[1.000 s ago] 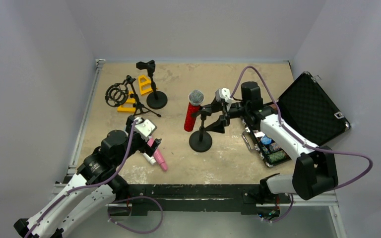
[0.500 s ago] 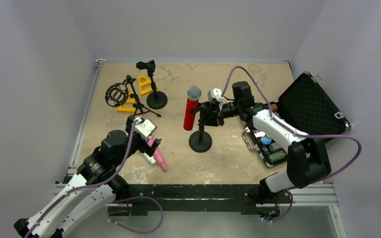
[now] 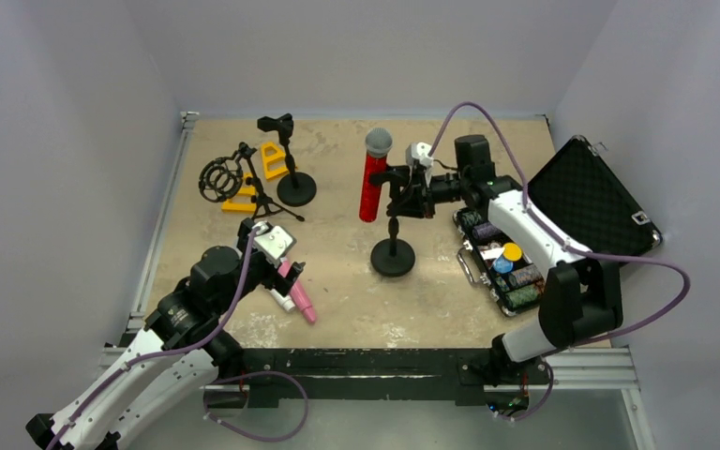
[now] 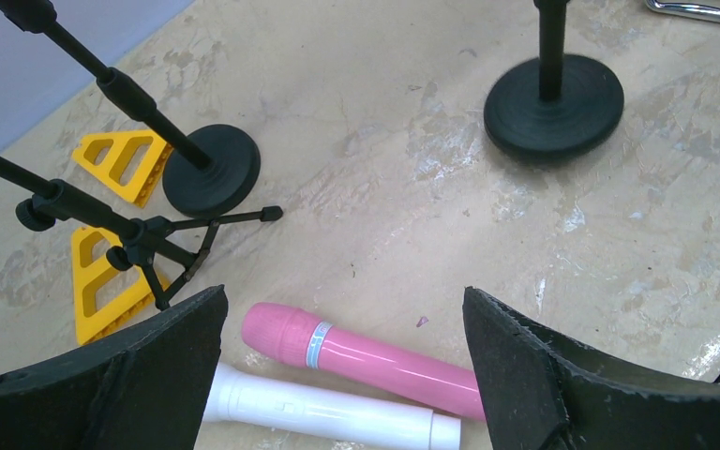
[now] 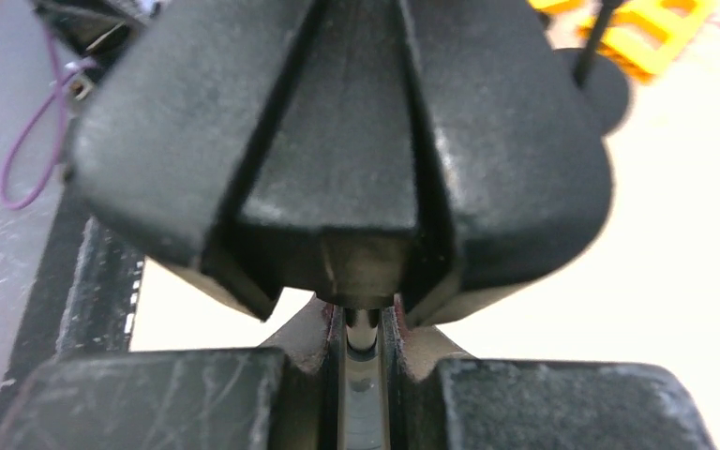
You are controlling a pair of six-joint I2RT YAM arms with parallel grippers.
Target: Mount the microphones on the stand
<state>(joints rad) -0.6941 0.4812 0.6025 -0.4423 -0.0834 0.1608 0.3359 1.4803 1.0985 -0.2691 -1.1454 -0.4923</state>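
Case [image 3: 589,202] at right lies open – its lower half holds small items [image 3: 508,267], one yellow-capped, too small to name. Right pincer [image 3: 401,192] is clamped on the stand [image 3: 393,255] near its top, red microphone [image 3: 372,183] upright in its clip. Left pincer [image 4: 342,319] gapes wide over the pink microphone [image 4: 375,361] and white microphone [image 4: 328,412] – side by side on the table [image 3: 337,141].

The right gripper [image 3: 401,192], open beside the stand [image 3: 393,256] a second ago, has closed on its upper post by the clip, and stand and red microphone [image 3: 371,186] have shifted toward the table's [image 3: 337,309] far and right edges
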